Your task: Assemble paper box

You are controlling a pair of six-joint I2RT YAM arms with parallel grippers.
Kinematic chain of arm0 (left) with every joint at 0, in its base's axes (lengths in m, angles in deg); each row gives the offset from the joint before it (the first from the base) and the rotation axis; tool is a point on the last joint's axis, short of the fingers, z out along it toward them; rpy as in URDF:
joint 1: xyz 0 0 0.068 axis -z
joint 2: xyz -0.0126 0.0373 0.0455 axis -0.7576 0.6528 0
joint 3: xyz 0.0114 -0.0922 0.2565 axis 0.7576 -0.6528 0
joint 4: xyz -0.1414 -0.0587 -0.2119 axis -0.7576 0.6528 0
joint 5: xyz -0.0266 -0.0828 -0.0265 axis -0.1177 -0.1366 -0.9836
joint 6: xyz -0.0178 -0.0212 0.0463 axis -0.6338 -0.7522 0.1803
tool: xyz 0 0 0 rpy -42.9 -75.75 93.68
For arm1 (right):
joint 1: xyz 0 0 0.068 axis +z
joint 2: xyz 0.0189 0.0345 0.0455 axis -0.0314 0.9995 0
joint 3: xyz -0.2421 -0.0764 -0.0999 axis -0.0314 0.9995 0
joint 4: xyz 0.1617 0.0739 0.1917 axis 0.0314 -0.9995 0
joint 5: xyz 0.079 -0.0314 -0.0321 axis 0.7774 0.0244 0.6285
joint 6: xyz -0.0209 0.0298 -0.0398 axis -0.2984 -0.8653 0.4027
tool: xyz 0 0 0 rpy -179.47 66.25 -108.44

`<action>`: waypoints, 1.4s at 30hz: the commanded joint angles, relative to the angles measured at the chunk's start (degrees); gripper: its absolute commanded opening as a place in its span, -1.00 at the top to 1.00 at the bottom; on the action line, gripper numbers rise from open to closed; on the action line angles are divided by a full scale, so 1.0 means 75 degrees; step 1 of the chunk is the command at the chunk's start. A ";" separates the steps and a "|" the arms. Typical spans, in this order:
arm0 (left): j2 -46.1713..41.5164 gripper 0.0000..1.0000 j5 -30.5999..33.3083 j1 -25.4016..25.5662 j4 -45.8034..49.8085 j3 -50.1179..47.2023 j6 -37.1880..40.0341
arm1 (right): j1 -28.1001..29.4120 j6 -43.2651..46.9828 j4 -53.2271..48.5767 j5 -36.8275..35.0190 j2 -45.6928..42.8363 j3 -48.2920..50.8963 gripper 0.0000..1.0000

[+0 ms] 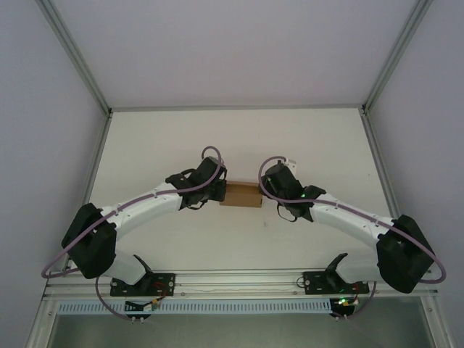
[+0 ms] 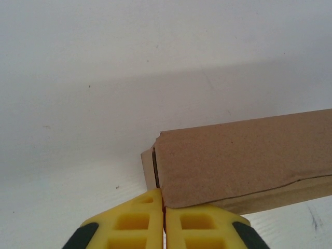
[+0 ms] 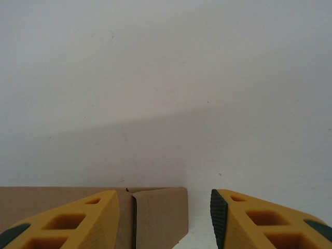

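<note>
The paper box [image 1: 243, 193] is a small brown kraft box lying on the white table between my two grippers. My left gripper [image 1: 217, 190] is at its left end. In the left wrist view its yellow fingers [image 2: 135, 223] are shut, and the corner of the paper box [image 2: 244, 161] runs into the seam of the left gripper [image 2: 164, 207]. My right gripper [image 1: 267, 190] is at the right end. It stands open [image 3: 165, 205] around the folded end flap of the paper box [image 3: 158, 215], with one finger [image 3: 244, 218] over bare table.
The white table [image 1: 239, 145] is walled by pale panels and aluminium posts at the back and sides. A metal rail [image 1: 239, 279] with both arm bases runs along the near edge.
</note>
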 commanded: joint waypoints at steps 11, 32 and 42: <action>-0.0606 -0.16 -0.0939 0.0145 0.1352 0.1077 0.0265 | 0.0015 -0.0548 -0.0358 0.0601 0.0730 0.0474 0.04; 0.0001 -0.52 -0.3210 -0.2091 -0.0206 -0.0444 -0.1186 | 0.0019 -0.0158 0.0080 0.0431 0.0949 0.0874 0.04; -0.0443 -0.05 -0.3887 -0.2428 -0.2755 -0.2676 -0.1141 | 0.0012 0.1387 0.2456 0.1091 0.0910 0.2216 0.10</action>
